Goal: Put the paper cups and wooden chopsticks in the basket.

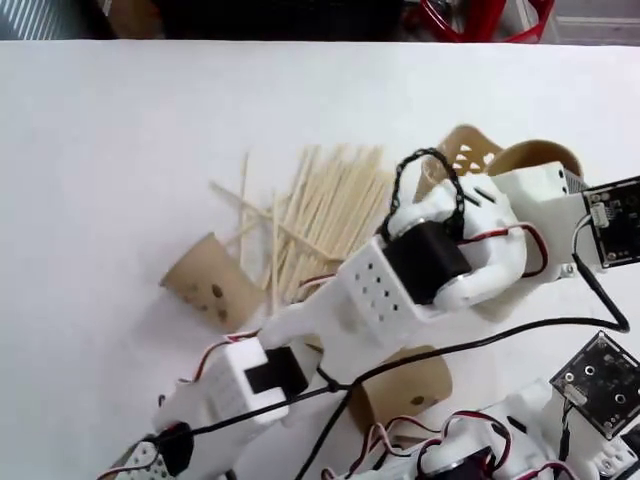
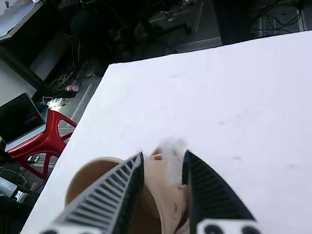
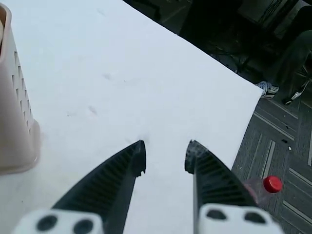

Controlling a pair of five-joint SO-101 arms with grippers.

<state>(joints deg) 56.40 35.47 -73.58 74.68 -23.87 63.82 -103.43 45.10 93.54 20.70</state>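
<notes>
cup drop-off in hand: left gripper (image 2: 164, 156), jaws parted, over a paper cup (image 1: 542, 154) at the basket (image 1: 463, 150), far right. right gripper (image 3: 165, 146) gapes empty, near right. next i'd fetch the second cup (image 1: 210, 285) left of the chopsticks (image 1: 320, 210); i judge it needs a rim pinch.

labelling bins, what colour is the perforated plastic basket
Pale beige basket, best in right wrist view.

Chopsticks (image 1: 320, 205) pale wood — cups (image 1: 212, 284) matt paper — basket (image 3: 14, 112) plastic.

Chopsticks (image 1: 325, 210) are piled mid-table, with one paper cup (image 1: 212, 283) just left of them and a second cup (image 1: 408, 388) nearer the arm bases. The basket (image 1: 462, 152) sits right, a third cup (image 1: 537, 156) touching its right side.
</notes>
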